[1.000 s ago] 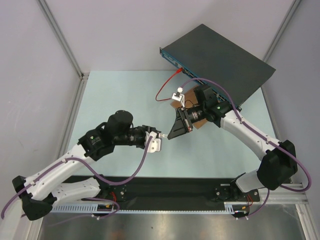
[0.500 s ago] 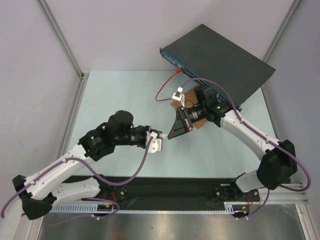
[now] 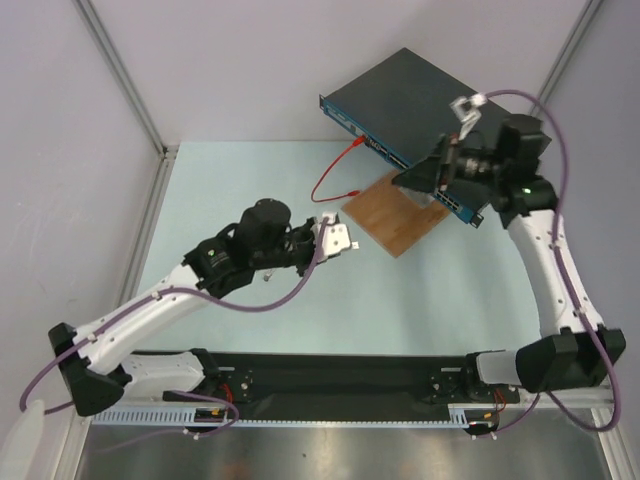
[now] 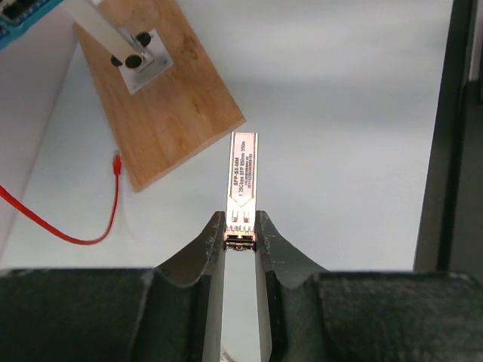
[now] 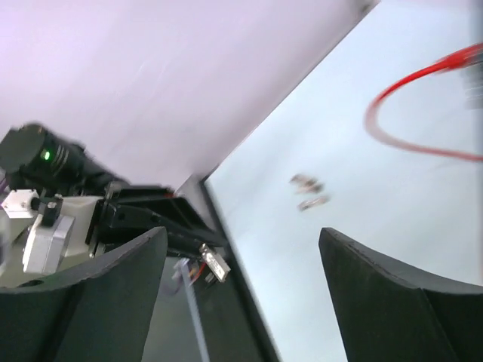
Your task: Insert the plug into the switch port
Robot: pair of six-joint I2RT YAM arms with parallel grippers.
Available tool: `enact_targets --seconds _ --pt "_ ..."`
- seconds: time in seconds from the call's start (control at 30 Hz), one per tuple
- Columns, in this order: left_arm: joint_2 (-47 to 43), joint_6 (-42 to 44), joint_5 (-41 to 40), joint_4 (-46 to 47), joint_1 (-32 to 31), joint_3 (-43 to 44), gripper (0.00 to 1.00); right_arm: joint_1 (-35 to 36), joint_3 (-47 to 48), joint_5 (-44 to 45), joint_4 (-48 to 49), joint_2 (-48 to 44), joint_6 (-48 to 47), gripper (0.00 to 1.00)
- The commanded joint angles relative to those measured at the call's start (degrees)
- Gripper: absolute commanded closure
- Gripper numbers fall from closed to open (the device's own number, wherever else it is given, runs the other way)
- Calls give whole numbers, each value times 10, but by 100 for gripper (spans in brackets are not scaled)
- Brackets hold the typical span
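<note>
My left gripper [image 4: 241, 235] is shut on the rear end of the plug [image 4: 243, 177], a slim silver module with a printed label that sticks straight out ahead of the fingers above the table. In the top view this gripper [image 3: 328, 228] hovers left of the brown wooden board [image 3: 395, 212]. The switch [image 3: 430, 105], a flat dark box with a blue ported front edge [image 3: 375, 147], lies at the back right. My right gripper [image 3: 410, 180] hangs open and holds nothing, just before that front edge. Its wrist view shows wide-apart fingers [image 5: 121, 286] and the plug [image 5: 213, 264] far off.
A red cable [image 3: 330, 180] loops on the table from the switch's front, ending near the board [image 4: 158, 113]. A small metal bracket [image 4: 136, 56] stands on the board. Two small blurred pieces [image 5: 306, 192] lie on the table. Grey walls close in both sides.
My right gripper opened and swung up and right, from the left gripper's fingertips to the switch's front edge. The left arm carried the plug right and farther back, towards the board.
</note>
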Motion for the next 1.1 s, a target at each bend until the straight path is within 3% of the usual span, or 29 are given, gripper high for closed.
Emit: enact_targets --seconds 0.0,0.23,0.47,0.67,0.83,1.07 --pt "54 -136 -49 34 -3 74 100 -81 -1 26 64 -67 70 12" --pt "181 -225 -131 45 0 201 100 -334 -53 36 46 -166 145 9" --pt "270 -265 -169 62 26 293 100 -484 -129 -8 -17 -181 135 1" --pt "328 -253 -166 66 57 361 100 -483 -174 15 -48 -150 105 0" --pt "365 -241 -157 58 80 401 99 -453 -215 27 13 -137 142 2" --pt "405 -225 -156 53 88 442 100 -414 -249 41 86 -135 179 15"
